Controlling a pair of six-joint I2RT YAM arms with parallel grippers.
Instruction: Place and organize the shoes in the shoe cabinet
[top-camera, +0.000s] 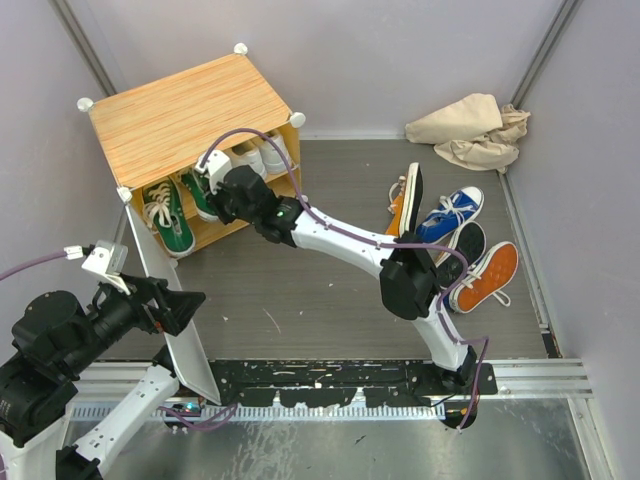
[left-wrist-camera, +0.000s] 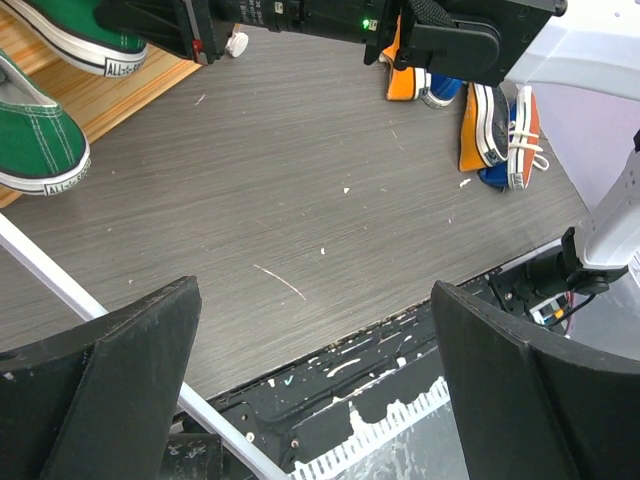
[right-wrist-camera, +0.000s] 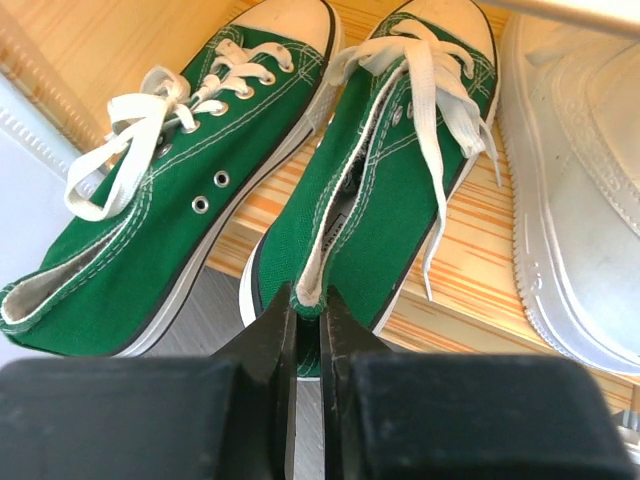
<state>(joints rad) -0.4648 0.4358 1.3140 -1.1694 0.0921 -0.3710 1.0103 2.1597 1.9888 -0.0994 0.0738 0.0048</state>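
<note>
Shoes in green occupy the open front of the shoe cabinet (top-camera: 190, 110), which stands at the far left of the desk (top-camera: 300, 300). Both rest on the cabinet's wooden board (right-wrist-camera: 470, 270), toes pointing inward and heels projecting past the board's front edge. A white shoe (right-wrist-camera: 590, 180) sits on the same board, just beside them on the right in the right wrist view.

Right arm: it reaches across the desk to the cabinet opening. The right end effector (right-wrist-camera: 308, 300) is closed almost completely, its two fingers pinching the heel rim of the held green shoe (right-wrist-camera: 390, 200). This shoe lies between the white shoe and the other green shoe (right-wrist-camera: 150, 230), whose loose white laces trail to its outer side.

Left arm: it is positioned at the near left of the desk. The left end effector (left-wrist-camera: 315, 300) is spread wide and holds nothing. The cabinet door (top-camera: 185, 350) is swung open toward the near edge, and its thin white edge passes under the left finger (left-wrist-camera: 110, 390) in the left wrist view. Contact between finger and door cannot be determined.

Remaining footwear: four orange and blue shoes (top-camera: 450, 215) lie grouped on the right side of the desk, well apart from the cabinet. One orange shoe is tipped on its side and one shows its sole. A crumpled beige cloth (top-camera: 470, 130) lies at the far right corner.
</note>
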